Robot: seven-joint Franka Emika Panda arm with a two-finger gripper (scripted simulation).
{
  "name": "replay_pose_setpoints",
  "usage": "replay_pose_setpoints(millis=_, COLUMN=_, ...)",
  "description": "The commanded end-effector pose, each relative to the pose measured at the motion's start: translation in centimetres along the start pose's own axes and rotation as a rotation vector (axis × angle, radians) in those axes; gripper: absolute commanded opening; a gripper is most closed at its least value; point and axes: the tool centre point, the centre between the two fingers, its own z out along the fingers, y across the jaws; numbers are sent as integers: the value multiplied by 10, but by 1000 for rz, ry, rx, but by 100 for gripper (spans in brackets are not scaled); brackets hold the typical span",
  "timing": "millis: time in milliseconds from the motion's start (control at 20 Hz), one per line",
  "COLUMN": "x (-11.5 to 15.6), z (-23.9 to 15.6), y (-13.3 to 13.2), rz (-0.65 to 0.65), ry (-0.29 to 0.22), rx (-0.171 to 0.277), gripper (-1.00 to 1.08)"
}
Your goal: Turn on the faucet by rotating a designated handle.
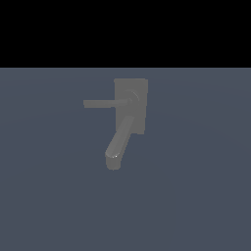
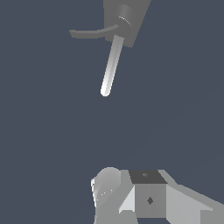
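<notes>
Exterior view shows the faucet (image 1: pixel 131 105) alone on the worktop, handle (image 1: pixel 104 103) pointing to that view's left — approach step. End effector (image 2: pixel 131 199) well off; its opening can't be judged.

Flat blue-grey floor (image 1: pixel 196 196) (black bkgd (image 1: pixel 125 29) behind).

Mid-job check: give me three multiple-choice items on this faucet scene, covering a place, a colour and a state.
1. In the exterior view, the handle's free end points toward: A) the view's left B) the view's right C) the top.
2. The faucet is: A) red B) grey C) gold.
3. The gripper is: A) clamped on the handle B) resting on the faucet C) clear of the faucet.
Key: A, its tip sits leftmost; B, it is grey; C, the wrist view shows a gap between them.
</notes>
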Motion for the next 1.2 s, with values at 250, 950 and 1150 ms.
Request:
replay_pose_setpoints(millis=250, x=2, z=-2, y=-4, rz=-18, ry=12, rx=-17, gripper=-100)
replay_pose_setpoints(millis=950, x=19, z=18, y=19, rz=-80, ry=-65, rx=-213, gripper=-100)
replay_pose_setpoints(millis=1150, x=28, z=28, y=34, rz=-112, ry=-117, rx=-312, gripper=-100)
